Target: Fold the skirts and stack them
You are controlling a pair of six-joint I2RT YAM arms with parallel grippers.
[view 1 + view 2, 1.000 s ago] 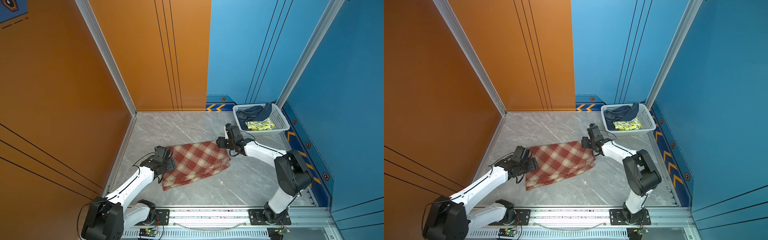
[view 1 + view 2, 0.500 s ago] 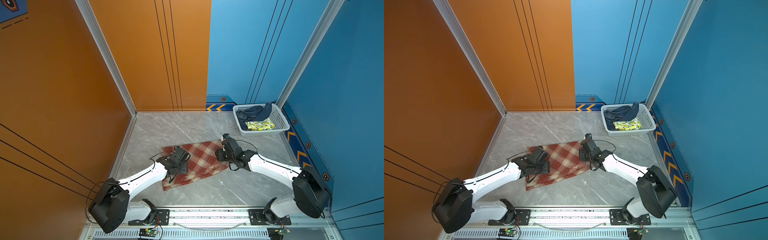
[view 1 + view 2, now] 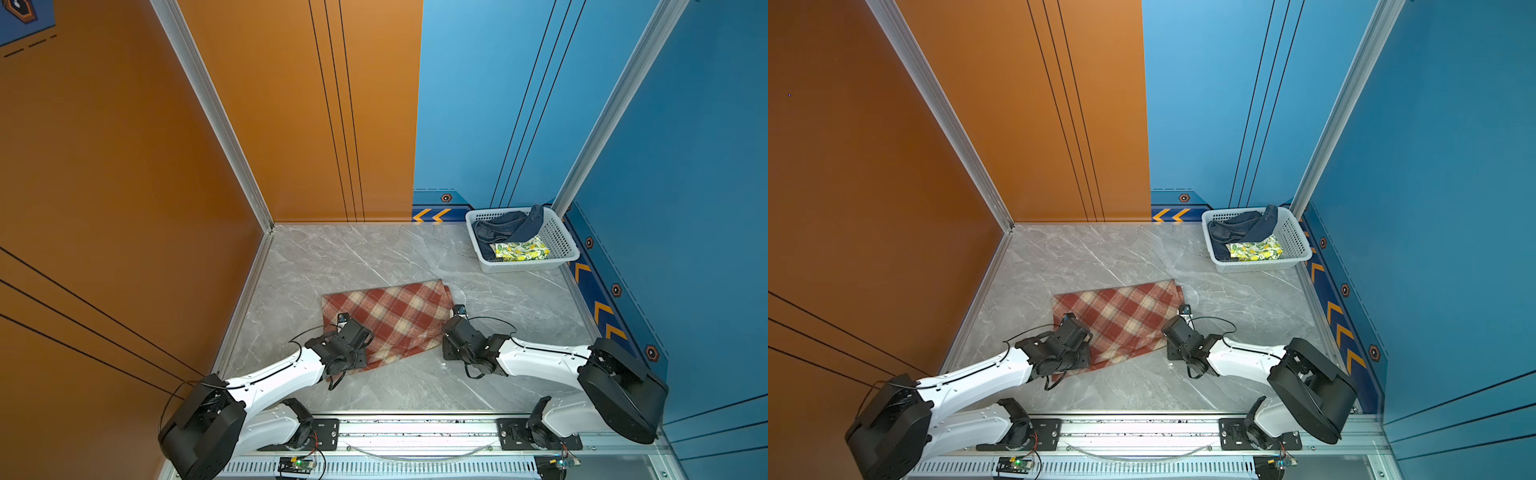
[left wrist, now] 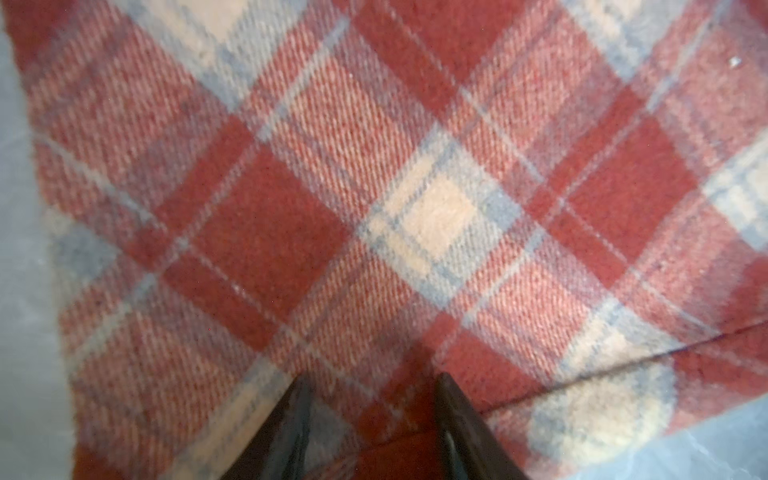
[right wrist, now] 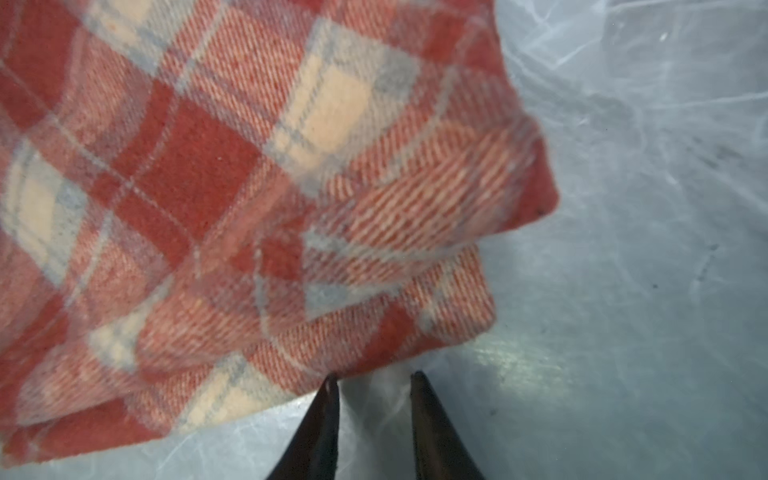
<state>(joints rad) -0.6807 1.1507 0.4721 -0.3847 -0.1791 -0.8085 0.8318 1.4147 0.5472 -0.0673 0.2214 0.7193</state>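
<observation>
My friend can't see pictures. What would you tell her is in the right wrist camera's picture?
A folded red-and-cream plaid skirt fills most of the picture, its layered corner lying on a grey marble table. The right gripper shows as two dark fingertips standing a little apart right at the skirt's edge, with bare table between them.

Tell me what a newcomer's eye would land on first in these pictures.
The red-and-cream plaid skirt lying in the middle of the grey marble table catches the eye first. The left gripper sits over its near left corner and the right gripper at its near right edge, both with jaws apart. In the far right corner a white basket holds the denim skirt and the lemon-print skirt.
</observation>
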